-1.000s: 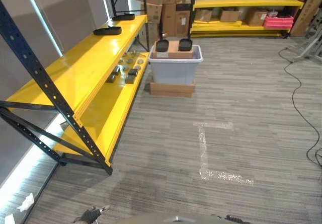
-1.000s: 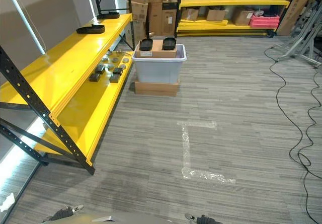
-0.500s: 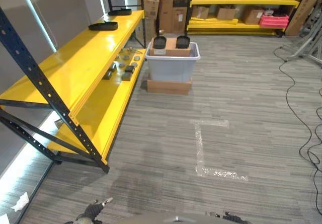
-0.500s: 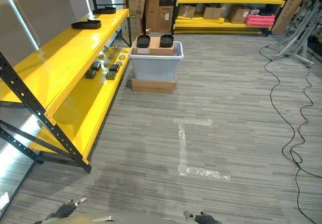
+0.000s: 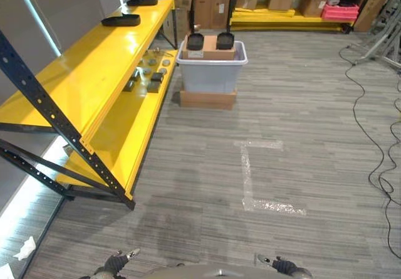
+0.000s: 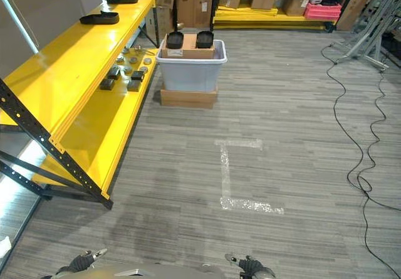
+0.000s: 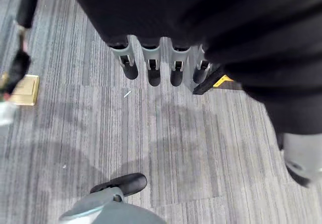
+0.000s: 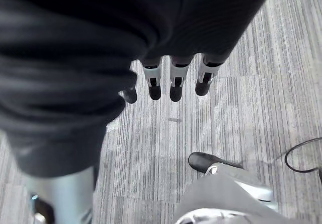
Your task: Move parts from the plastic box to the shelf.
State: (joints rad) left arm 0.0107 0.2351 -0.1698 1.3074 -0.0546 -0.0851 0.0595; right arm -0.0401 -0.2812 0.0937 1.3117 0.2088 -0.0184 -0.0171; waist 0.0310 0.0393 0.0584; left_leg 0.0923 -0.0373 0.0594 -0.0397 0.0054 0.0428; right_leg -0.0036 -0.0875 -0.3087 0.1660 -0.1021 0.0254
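Note:
A grey plastic box (image 5: pixel 212 73) stands on a flat cardboard box on the floor, far ahead beside the yellow shelf (image 5: pixel 81 84). In it sits a cardboard carton with two black parts (image 5: pixel 195 41) on top. Several small parts (image 5: pixel 149 78) lie on the shelf's lower board, and two black trays (image 5: pixel 122 21) rest on its upper board. My left hand (image 7: pixel 151 65) hangs low over the carpet with straight fingers and holds nothing. My right hand (image 8: pixel 173 80) hangs the same way, open, and also peeks in at the bottom edge (image 5: pixel 279 265).
A C shape of white tape (image 5: pixel 250 182) marks the carpet ahead. Black cables (image 5: pixel 376 135) trail along the right side. A second yellow rack (image 5: pixel 294 3) with cartons and a pink crate lines the back wall. Crumpled paper (image 5: pixel 25 249) lies at the lower left.
The whole picture has shifted, so the camera moved; box and shelf stay where they stood. My right hand shows a little more at the bottom edge.

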